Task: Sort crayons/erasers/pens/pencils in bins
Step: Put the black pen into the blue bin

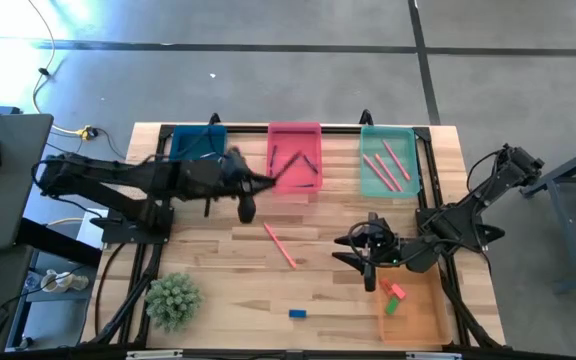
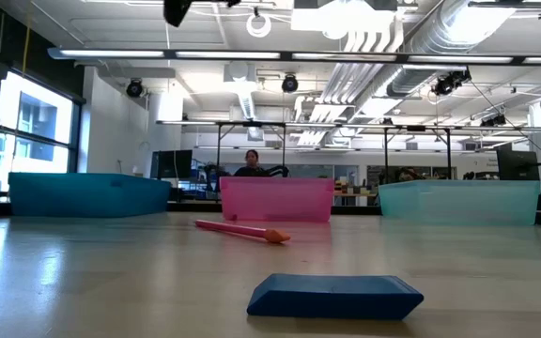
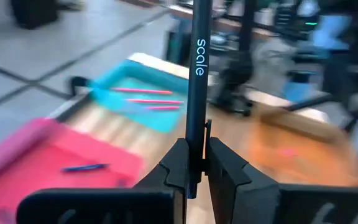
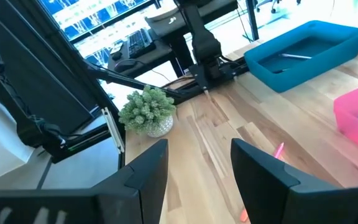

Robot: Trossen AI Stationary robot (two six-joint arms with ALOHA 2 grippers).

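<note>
Keep the left end effector (image 3: pixel 194 163) clamped on the black pen (image 3: pixel 197 74) over the pink bin's (image 1: pixel 295 130) near-left corner, carry it left to the blue bin, lower, then release it there; leave the right end effector (image 4: pixel 199 163), empty and open, beside the orange bin (image 1: pixel 418 318).

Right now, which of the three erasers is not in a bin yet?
The blue eraser, lying alone on the bare table. The pink eraser and green eraser already sit in the orange bin.
</note>
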